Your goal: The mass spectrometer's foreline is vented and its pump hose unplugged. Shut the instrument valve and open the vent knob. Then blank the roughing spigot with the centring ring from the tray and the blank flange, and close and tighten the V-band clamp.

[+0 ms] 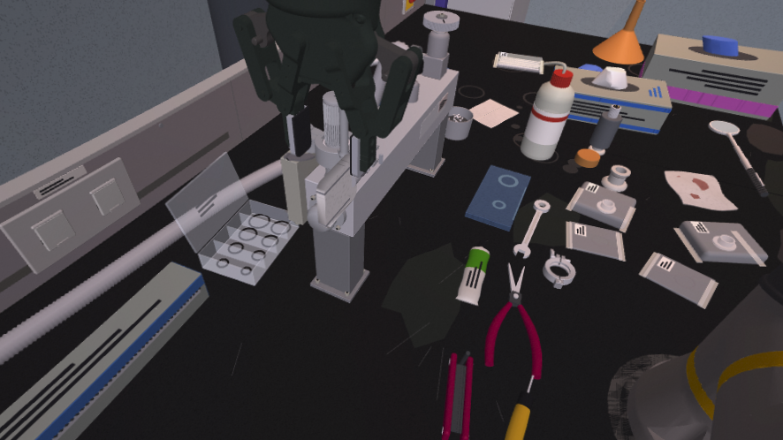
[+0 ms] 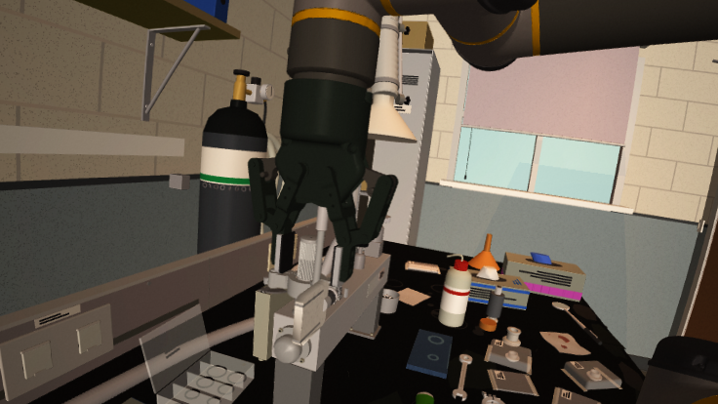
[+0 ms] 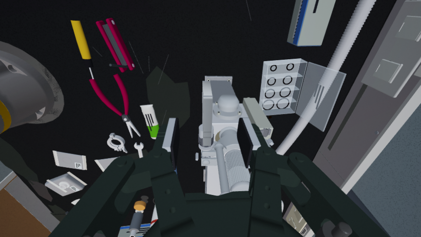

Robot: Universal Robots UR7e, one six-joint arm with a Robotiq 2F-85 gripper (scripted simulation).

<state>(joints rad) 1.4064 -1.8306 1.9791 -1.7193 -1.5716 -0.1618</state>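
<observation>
The ribbed knob (image 1: 332, 121) (image 2: 306, 261) (image 3: 237, 173) stands upright on the near end of the grey manifold block (image 1: 378, 164). A rounded spigot end (image 2: 286, 348) sticks out of the block's front face. A second knurled knob (image 1: 441, 22) stands on a post at the block's far end. The V-band clamp (image 1: 559, 269) (image 3: 116, 142) lies loose on the black bench by the spanner (image 1: 530, 227). The blue tray (image 1: 499, 197) holds two rings. My gripper (image 1: 333, 146) (image 2: 309, 261) (image 3: 207, 141) hangs over the near end, its fingers on either side of the ribbed knob. It is open and holds nothing.
A clear box of O-rings (image 1: 245, 241) sits left of the block, beside the corrugated hose (image 1: 109, 273). Red pliers (image 1: 514, 323), a green-capped tube (image 1: 474, 273), a wash bottle (image 1: 547, 117) and grey packets (image 1: 602, 205) lie to the right.
</observation>
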